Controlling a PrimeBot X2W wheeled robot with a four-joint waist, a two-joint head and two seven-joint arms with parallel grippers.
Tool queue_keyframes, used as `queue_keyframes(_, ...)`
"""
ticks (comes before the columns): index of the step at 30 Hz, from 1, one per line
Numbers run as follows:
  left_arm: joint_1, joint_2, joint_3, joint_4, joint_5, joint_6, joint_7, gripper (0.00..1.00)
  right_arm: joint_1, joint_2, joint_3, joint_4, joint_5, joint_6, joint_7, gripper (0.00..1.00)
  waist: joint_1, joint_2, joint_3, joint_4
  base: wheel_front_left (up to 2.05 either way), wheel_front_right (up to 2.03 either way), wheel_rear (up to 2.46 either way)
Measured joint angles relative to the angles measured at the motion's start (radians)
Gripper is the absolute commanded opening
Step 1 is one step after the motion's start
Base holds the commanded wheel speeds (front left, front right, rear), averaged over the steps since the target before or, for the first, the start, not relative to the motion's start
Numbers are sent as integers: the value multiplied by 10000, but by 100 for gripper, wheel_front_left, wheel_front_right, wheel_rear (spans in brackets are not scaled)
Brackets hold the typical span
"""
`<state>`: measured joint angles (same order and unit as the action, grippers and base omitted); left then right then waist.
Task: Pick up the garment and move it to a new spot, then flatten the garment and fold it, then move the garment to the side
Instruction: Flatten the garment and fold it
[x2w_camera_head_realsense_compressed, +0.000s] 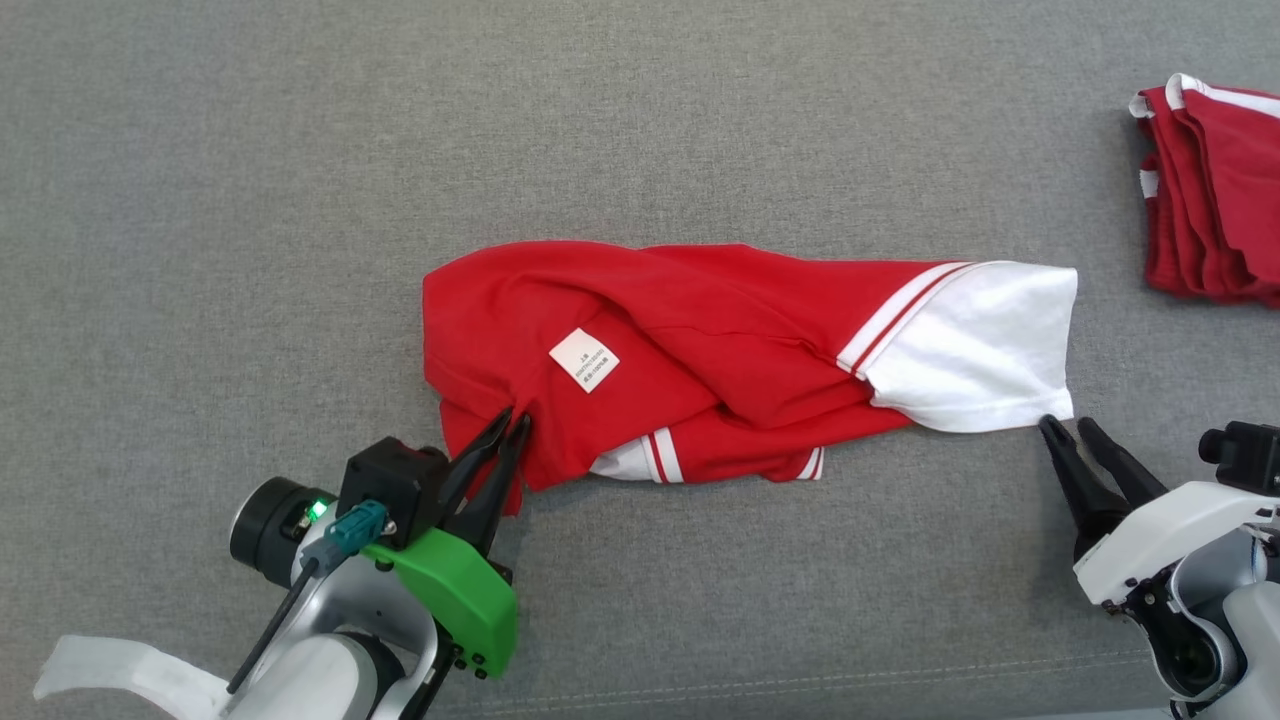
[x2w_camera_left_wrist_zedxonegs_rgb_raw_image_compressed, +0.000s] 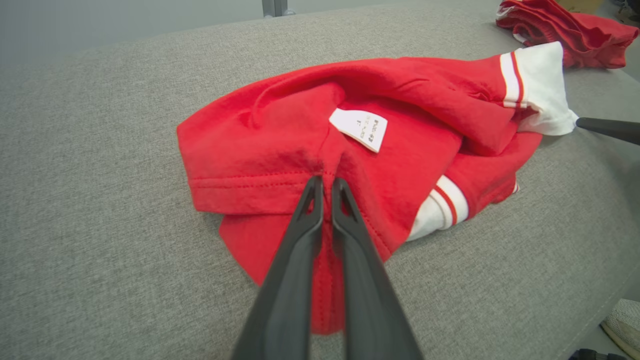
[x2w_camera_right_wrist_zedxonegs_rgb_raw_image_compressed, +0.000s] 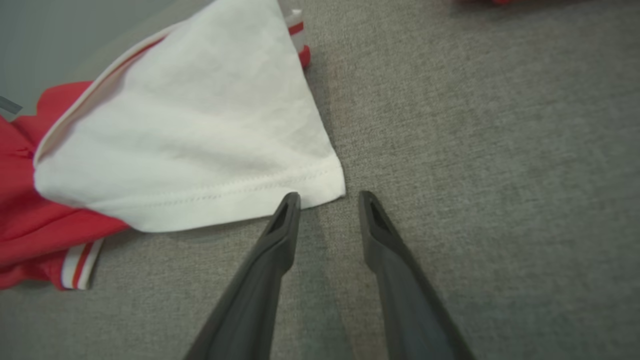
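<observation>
The garment is red knit with a broad white panel at its 3 o'clock end, set off by thin red and white stripes. More striped white trim peeks out along its 6 o'clock edge. A small white label with print lies face up on the red cloth toward the 9 o'clock end. The garment lies crumpled and drawn out lengthwise across the middle of the grey upholstered surface, with folds bunched through its centre.

In the head view the left tool reaches in from 7 o'clock, its green-covered wrist low and its fingers pointing toward 1 o'clock. Its fingers are pressed together on the red hem at the garment's 7 o'clock corner, and the cloth puckers between them in the left wrist view.

The right tool comes in from 4 o'clock on a pale forearm, fingers pointing toward 11 o'clock. Its fingers stand a little apart and grip nothing; one tip lies just at the white hem's corner.

A second pile of dark red clothing sits at 2 o'clock, well apart from the garment.
</observation>
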<state>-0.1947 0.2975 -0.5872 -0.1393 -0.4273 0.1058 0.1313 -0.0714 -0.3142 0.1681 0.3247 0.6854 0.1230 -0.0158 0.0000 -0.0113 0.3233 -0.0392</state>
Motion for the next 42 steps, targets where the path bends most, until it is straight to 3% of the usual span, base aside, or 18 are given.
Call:
queue_keyframes(13,0,-25,4,6,-2,0,0,0,103,-267,42,-1093,-286,-192,144,100,0,0,-147,-21,0,0,0)
queue_keyframes(23,-16,-82,-117,10,-2,-4,13,0,-34,-291,119,-458,-349,-510,681,100,0,0,-127,104,0,0,0)
queue_keyframes(31,-50,-88,-81,29,-2,-4,17,0,-656,-61,311,-171,-343,-518,802,100,0,0,-78,250,0,0,0)
queue_keyframes(32,-51,-90,-79,36,-2,-4,17,0,-677,-35,330,-146,-343,-516,844,79,0,0,-79,261,0,0,0)
queue_keyframes(33,-51,-96,-79,44,-2,-4,17,0,-686,-27,336,-105,-341,-514,872,69,0,0,-80,271,0,0,0)
queue_keyframes(35,-52,-157,-73,71,-4,-4,15,0,-706,-29,336,4,-337,-512,874,9,0,0,-92,297,0,0,0)
queue_keyframes(36,-52,-180,-71,84,-4,-4,15,0,-712,-29,336,38,-336,-506,874,0,0,0,-98,302,0,0,0)
queue_keyframes(42,-52,-205,-29,192,-8,-4,12,0,-714,4,330,86,-215,-443,880,0,0,0,-135,305,0,0,0)
